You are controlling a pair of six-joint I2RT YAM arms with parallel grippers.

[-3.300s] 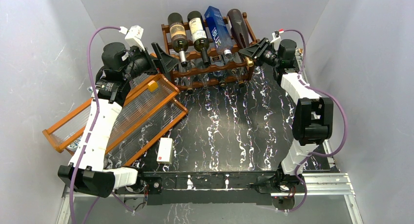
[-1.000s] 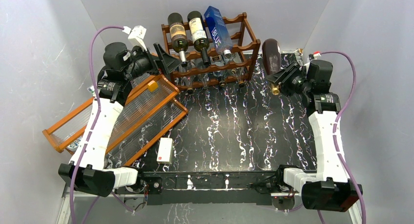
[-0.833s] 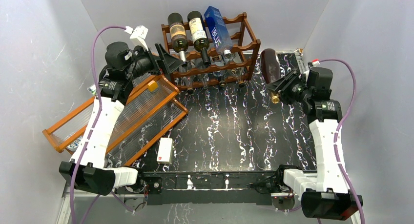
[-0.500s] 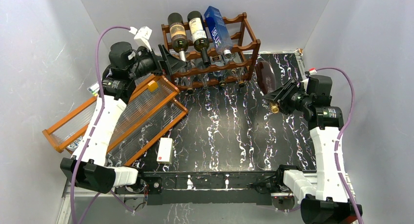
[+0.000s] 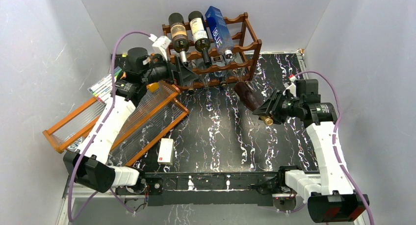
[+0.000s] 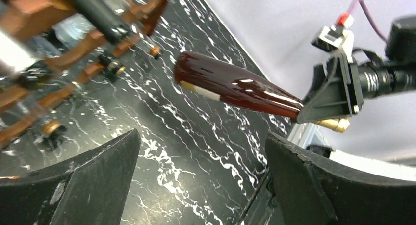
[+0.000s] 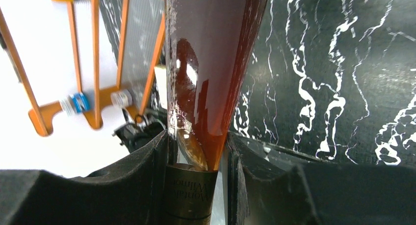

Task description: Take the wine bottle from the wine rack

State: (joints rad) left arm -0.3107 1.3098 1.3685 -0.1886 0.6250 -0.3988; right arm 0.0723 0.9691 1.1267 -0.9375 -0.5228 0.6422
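- Top external: fixed high at 6 o'clock, looking down and forward across the whole table, wine rack at 12 o'clock.
- Left wrist: high beside the rack, facing 4 o'clock, mid-range on the wine bottle.
- Right wrist: pressed close along that same bottle, facing 8 o'clock; bottle shared by all three.

robot lab test cell. plain grey-white wall panels box in black marble-print tabletop on three sides. aluminium rail along near edge; left arm and right arm bolted there, purple cable looping free. wine rack and orange-framed tray sit on tabletop.
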